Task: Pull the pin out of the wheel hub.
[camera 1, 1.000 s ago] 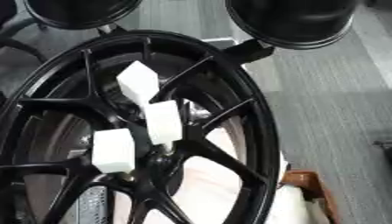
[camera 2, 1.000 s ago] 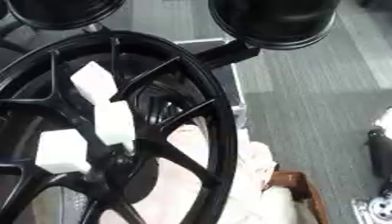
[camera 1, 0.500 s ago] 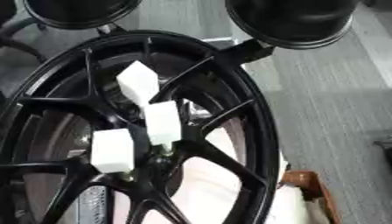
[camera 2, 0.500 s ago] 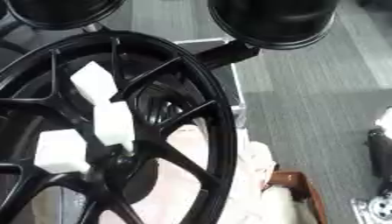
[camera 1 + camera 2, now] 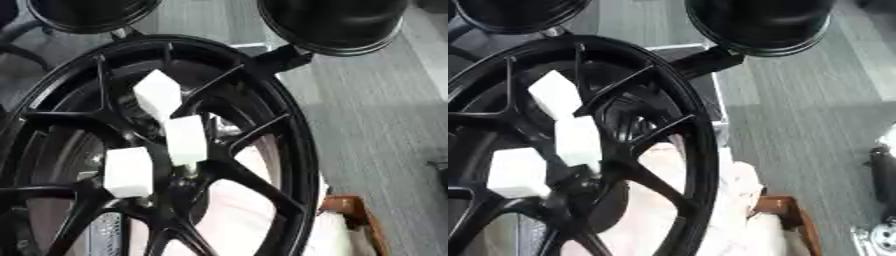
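A large black wheel [image 5: 289, 150] with thin spokes fills the left and middle of both views. Its hub [image 5: 171, 197] sits low in the picture. Three white blocks stand out from the spokes around the hub: one at the top [image 5: 157, 94], one in the middle [image 5: 185, 141] and one lower left [image 5: 129, 171]. The middle block seems to sit on a short pale stem just above the hub. Neither of my hands shows in either view.
Two big black round bodies [image 5: 337, 22] [image 5: 87, 12] hang at the top edge; a black bar [image 5: 282, 59] runs from the right one to the rim. Pale cloth [image 5: 249, 212] lies behind the spokes. A brown object [image 5: 350, 210] and grey floor [image 5: 376, 125] are on the right.
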{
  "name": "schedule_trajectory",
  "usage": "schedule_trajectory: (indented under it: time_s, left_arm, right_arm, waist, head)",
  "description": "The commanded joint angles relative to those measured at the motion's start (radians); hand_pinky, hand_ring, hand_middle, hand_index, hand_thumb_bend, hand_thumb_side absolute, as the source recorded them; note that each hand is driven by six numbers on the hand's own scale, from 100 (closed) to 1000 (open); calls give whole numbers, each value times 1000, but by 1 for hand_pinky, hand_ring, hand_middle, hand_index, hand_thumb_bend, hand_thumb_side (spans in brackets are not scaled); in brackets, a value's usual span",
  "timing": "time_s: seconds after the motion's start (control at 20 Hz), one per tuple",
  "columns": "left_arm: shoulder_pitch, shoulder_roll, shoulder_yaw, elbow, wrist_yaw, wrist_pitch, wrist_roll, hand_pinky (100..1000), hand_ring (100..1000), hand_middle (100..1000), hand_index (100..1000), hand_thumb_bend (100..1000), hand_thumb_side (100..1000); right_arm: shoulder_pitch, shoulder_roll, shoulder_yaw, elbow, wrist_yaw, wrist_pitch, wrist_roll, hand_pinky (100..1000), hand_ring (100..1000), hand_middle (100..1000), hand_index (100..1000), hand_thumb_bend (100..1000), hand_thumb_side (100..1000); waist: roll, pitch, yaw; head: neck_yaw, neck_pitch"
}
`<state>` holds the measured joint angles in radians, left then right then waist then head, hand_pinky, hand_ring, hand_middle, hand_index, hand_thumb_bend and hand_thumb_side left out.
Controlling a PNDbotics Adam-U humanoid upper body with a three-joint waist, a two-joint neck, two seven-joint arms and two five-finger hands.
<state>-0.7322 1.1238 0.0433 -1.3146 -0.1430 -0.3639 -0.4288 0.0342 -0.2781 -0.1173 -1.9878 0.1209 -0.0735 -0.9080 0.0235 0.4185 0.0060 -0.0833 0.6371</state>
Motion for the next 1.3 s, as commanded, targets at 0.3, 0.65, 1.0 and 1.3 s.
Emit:
schedule_trajectory:
  time_s: [0.3,0.65,1.0,1.3]
  left_arm:
    - [-6,29,24,28,-57,-11,33,1000,1000,1000,1000,100,419]
    - [1,29,28,36,-123,-11,26,1000,1000,1000,1000,223,162]
    - [17,32,14,41,-173,49,-75,1000,1000,1000,1000,100,1000]
    - [19,18,11,-1,-87,93,-74,1000,1000,1000,997,100,473]
  right_arm:
    - [-6,-19,-12,-12,-10,-10,1,804,746,616,783,100,319]
    - [-6,-18,-13,-12,-15,-12,1,804,746,615,782,100,320]
    - [-7,-18,-10,-12,-16,-12,1,804,745,614,782,100,321]
    - [-6,-16,-13,-12,-18,-13,1,804,745,614,782,100,322]
  waist:
    - [0,-24,-1]
    - [-3,-24,-1]
    - [-4,-23,-1]
    - [-6,-25,0]
  head:
    - [-24,-60]
    - [-30,-100]
    - [-26,-114]
    - [-23,-111]
